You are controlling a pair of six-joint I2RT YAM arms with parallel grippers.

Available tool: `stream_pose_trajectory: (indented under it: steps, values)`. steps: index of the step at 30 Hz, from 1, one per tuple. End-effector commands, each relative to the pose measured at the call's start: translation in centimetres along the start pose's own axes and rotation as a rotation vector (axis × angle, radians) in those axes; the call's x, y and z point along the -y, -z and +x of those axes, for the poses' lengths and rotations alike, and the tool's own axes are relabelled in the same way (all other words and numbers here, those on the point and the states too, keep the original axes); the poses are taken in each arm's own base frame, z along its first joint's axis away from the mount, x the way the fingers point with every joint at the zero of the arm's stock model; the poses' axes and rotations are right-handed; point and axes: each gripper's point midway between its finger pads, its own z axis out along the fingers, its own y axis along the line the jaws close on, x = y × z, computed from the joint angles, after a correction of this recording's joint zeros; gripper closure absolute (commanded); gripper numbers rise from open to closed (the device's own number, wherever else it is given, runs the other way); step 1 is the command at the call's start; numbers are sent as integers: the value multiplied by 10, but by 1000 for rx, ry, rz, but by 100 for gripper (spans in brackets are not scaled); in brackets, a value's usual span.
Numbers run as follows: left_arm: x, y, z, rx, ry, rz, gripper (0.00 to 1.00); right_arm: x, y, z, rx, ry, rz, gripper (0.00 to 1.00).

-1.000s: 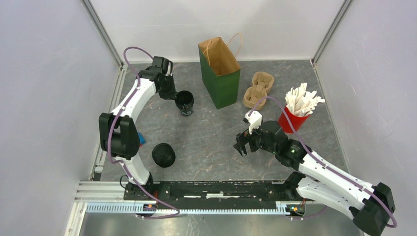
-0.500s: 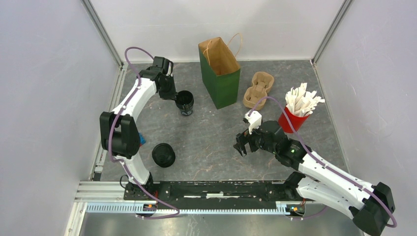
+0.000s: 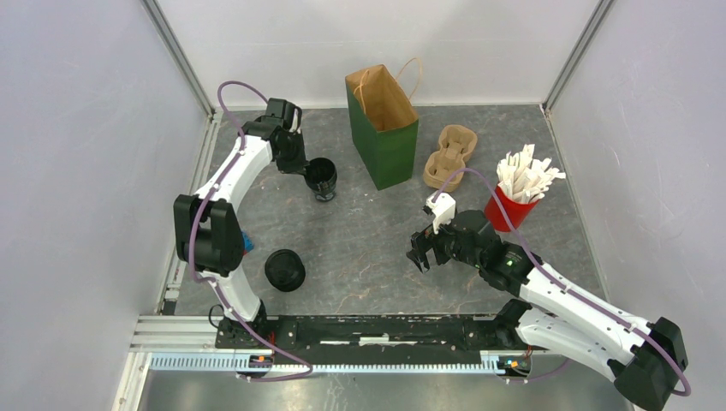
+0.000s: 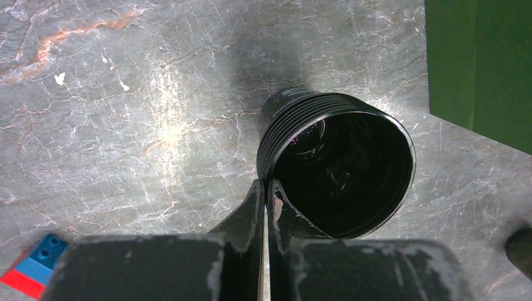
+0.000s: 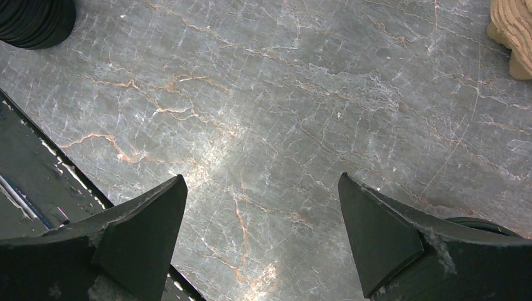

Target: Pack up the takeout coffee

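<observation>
A black ribbed takeout coffee cup [image 3: 323, 178] stands open-mouthed on the grey table, left of the green paper bag [image 3: 383, 128]. My left gripper [image 3: 306, 165] is shut on this cup's [image 4: 342, 166] rim, one finger inside the wall and one outside; the left gripper [image 4: 268, 185] shows almost no gap. A stack of black lids sits near the front left, also visible as the black stack [image 5: 34, 22] at a corner of the right wrist view. My right gripper [image 3: 419, 257] hovers open over bare table, and the right gripper [image 5: 261, 177] holds nothing.
A tan pulp cup carrier [image 3: 449, 156] lies right of the bag, its edge showing as the carrier [image 5: 511, 37]. A red cup of white packets [image 3: 511, 205] stands at the right. A blue and red brick [image 4: 34, 266] lies by the left arm's base.
The left jaws have closed the last bit onto the cup's rim. Neither arm nor any object has otherwise moved.
</observation>
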Motion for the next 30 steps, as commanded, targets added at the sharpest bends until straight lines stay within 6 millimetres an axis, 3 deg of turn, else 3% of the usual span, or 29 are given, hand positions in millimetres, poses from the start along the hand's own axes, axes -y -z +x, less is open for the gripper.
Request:
stream_pose_trajectory:
  steps: [1, 13, 17, 20, 28, 30]
  values:
    - [2, 17, -25, 81, -7, 2, 98, 2, -2, -9, 37, 7, 10, 2]
    - [1, 22, -31, 104, 29, -10, 98, 2, -2, -7, 32, 8, 10, 2]
    - [2, 20, -29, 93, 19, -2, 86, 3, -2, -7, 32, 8, 11, 2]
    - [1, 17, -26, 76, 12, -8, 98, 3, -1, -8, 35, 7, 11, 2]
    - [1, 18, -26, 73, 11, -10, 98, 2, 1, -9, 39, 7, 10, 2]
    - [0, 19, -26, 69, 7, -17, 90, 2, 0, -8, 37, 7, 10, 2]
